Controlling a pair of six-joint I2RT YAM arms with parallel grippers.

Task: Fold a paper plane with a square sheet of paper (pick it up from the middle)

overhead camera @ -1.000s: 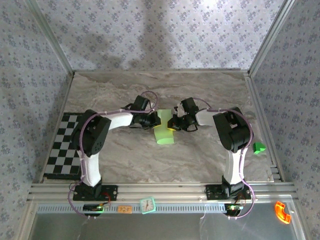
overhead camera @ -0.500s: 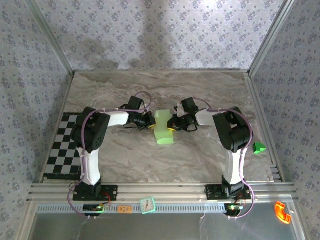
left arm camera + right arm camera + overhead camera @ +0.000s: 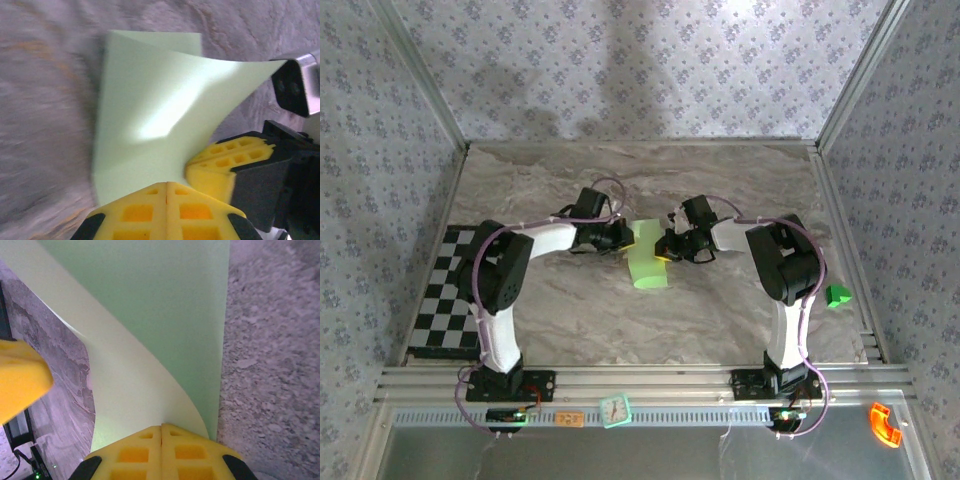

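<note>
Square sheet of paper (image 3: 647,265) at middle of table (image 3: 740,180), folded narrow, upper flap curling up. Left gripper (image 3: 623,243) hovers just off its left edge, right gripper (image 3: 663,252) pinches its right edge, pads together. Both arms bent inward, wrists low. Open marble surrounds them; green block (image 3: 837,296) at right edge.

The left gripper (image 3: 623,243) and right gripper (image 3: 667,252) meet nose to nose at the paper (image 3: 646,268), only the right pinching it, blocking mid-table (image 3: 720,180). Marble behind and in front lies open. A green block (image 3: 837,295) hugs the right rail (image 3: 848,250); a checkered mat (image 3: 445,290) lines the left edge.
</note>
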